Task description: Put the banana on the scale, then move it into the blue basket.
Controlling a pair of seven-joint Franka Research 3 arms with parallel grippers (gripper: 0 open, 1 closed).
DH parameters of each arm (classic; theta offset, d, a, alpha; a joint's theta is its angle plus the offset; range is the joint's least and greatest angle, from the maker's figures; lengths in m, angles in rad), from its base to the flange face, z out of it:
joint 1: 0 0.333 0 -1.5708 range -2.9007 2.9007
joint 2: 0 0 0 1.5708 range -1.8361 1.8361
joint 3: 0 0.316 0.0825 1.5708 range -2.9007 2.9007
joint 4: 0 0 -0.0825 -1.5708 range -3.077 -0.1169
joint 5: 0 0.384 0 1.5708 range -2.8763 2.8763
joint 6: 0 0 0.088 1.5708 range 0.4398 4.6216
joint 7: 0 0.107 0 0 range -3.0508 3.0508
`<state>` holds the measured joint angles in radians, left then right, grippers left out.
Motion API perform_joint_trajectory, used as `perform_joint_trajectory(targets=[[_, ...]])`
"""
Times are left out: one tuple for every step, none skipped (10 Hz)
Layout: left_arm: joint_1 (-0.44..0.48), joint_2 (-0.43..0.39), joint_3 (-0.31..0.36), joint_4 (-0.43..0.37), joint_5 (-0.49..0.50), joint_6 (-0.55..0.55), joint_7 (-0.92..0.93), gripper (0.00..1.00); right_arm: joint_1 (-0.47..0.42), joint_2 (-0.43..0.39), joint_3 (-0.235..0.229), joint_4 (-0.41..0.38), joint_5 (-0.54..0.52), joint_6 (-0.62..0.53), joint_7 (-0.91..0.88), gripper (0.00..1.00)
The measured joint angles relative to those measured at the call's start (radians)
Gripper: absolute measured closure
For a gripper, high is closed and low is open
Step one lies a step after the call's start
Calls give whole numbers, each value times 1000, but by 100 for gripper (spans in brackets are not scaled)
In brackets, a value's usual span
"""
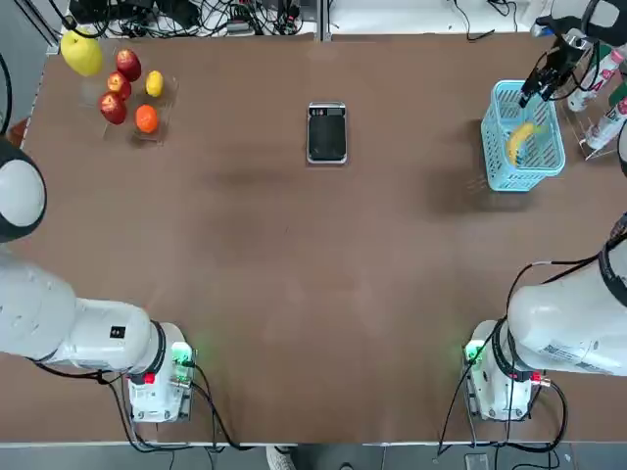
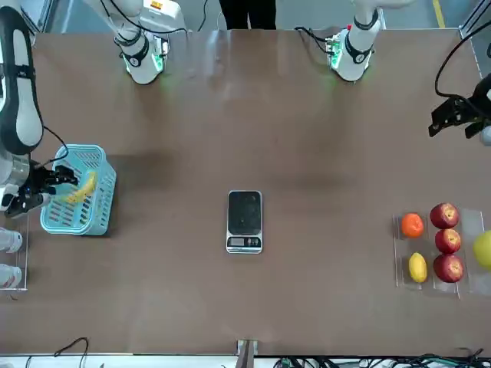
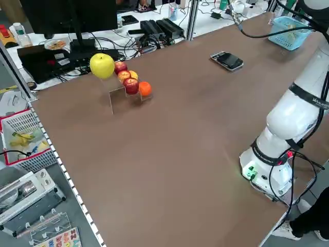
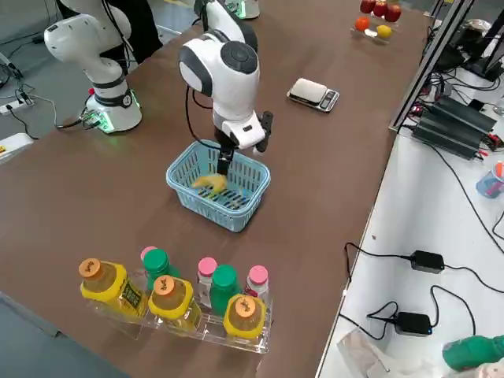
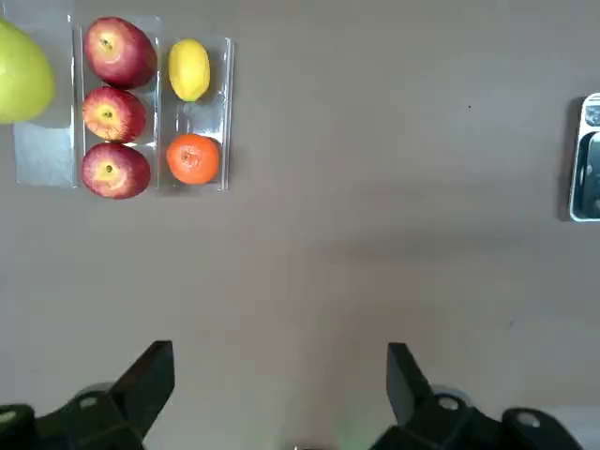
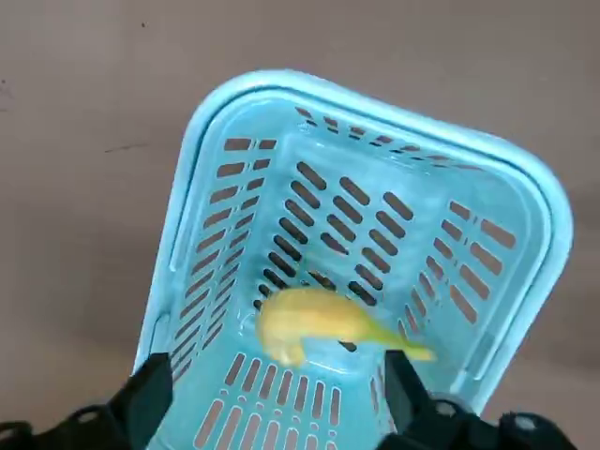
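Observation:
The banana (image 1: 520,140) (image 6: 323,319) lies loose on the floor of the blue basket (image 1: 529,179) (image 6: 234,103) at the table's far right. My right gripper (image 1: 541,83) (image 6: 274,370) hangs open just above the basket's rim, with nothing between its fingers. In the right side view the banana (image 4: 209,183) rests below that gripper (image 4: 244,143). The scale (image 1: 326,132) (image 2: 245,221) sits bare at the far middle of the table. My left gripper (image 5: 281,361) (image 2: 459,115) is open and held high over the left side, near the fruit.
A clear tray (image 1: 162,113) at the far left holds apples, an orange, a lemon and a large yellow-green apple (image 1: 81,52). A rack of bottles (image 4: 173,295) stands just right of the basket. Both arm bases sit at the near edge.

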<state>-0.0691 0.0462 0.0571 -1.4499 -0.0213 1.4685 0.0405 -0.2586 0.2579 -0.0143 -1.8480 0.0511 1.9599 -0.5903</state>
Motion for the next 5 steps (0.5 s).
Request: perform_joint_trajectory(targets=[[0,0,0,0,0,0,0,0,21,-4,-15,24,1,0,7,0],[1,0,1,0,0,0,0,0,66,-14,-35,54,3,-2,58,0],[1,0,1,0,0,0,0,0,129,-32,-49,86,3,-10,161,0],[1,0,1,0,0,0,0,0,198,-55,-55,110,1,-23,278,0],[1,0,1,0,0,0,0,0,264,-76,-68,136,-6,-60,372,0]])
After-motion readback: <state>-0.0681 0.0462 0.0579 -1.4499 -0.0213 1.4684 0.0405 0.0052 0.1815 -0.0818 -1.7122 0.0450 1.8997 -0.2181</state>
